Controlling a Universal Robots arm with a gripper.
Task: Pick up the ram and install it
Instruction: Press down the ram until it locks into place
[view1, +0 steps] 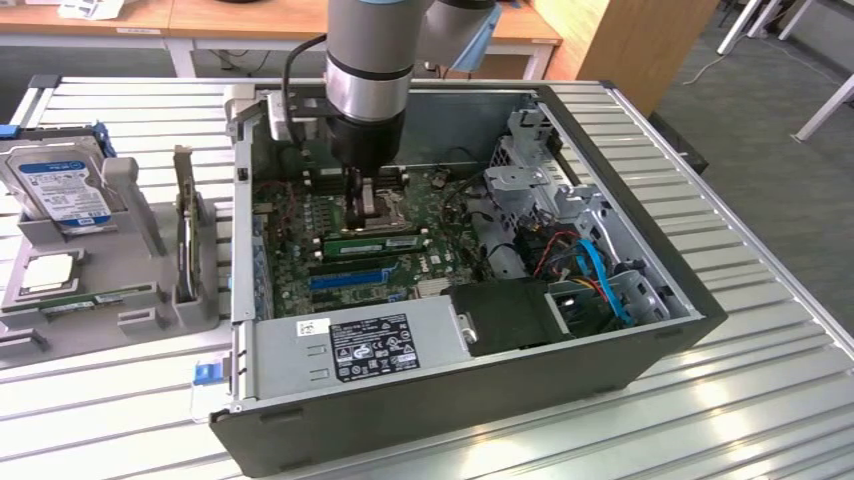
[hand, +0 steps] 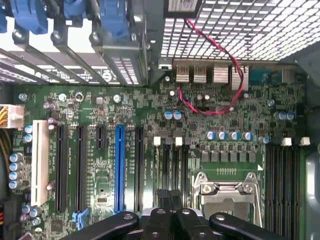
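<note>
While the arm stands down inside the open computer case (view1: 641, 330), the hand (view1: 360, 205) hangs low over the motherboard (hand: 210, 107), just beside the CPU socket (hand: 227, 192). The hand is fully closed, and it has hold of nothing. The ram (view1: 376, 243) sits just in front of the hand in the exterior view, on its long edge among the board's slots, between the socket and the blue slot (view1: 350, 277). Whether it is fully seated, half in or merely resting there I cannot make out. It reads as a long, thin green stick with a pale label near its middle and dark chips along its face, its length parallel to the blue slot. My judgement for this step: keep the stick square to its slot and level end to end, then press straight down and evenly. A tilt would jam one end and load the board. The red wire (hand: 220, 95) looping near the rear ports lies well apart from the slots, so it should not snag. The tight spot is the socket's metal frame, right beside the hand, so I would avoid any sideways drift.
</note>
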